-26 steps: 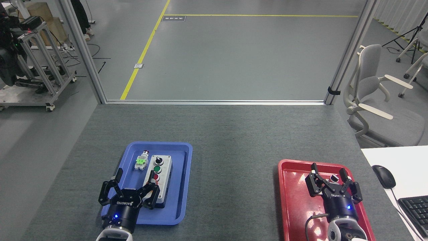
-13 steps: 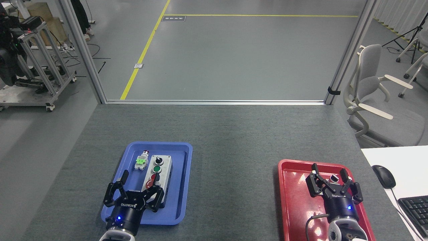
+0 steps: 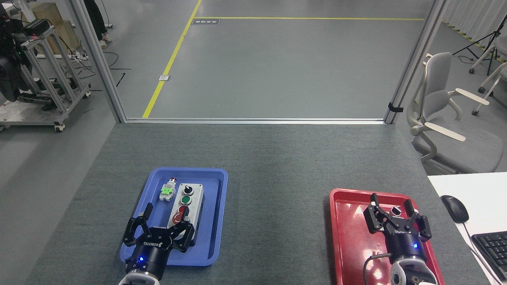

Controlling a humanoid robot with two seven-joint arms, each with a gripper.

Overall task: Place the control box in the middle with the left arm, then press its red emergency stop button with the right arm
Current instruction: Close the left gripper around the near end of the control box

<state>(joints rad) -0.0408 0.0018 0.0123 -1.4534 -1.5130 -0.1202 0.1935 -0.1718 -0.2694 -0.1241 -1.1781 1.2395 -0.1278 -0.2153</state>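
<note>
Control box (image 3: 186, 206): in blue tray (image 3: 216, 221), tabletop's near-left. Left gripper (image 3: 158, 233) jaws apart at its near end; straddle sides squarely, you'll lift clean. Right gripper (image 3: 396, 221) jaws apart, idle.

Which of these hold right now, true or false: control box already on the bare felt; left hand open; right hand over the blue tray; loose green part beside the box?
1. The control box sits on the bare felt. False: it lies in the blue tray.
2. The left hand is open. True.
3. The right hand is over the blue tray. False: it is over the red tray.
4. A loose green part lies beside the box. True.
</note>
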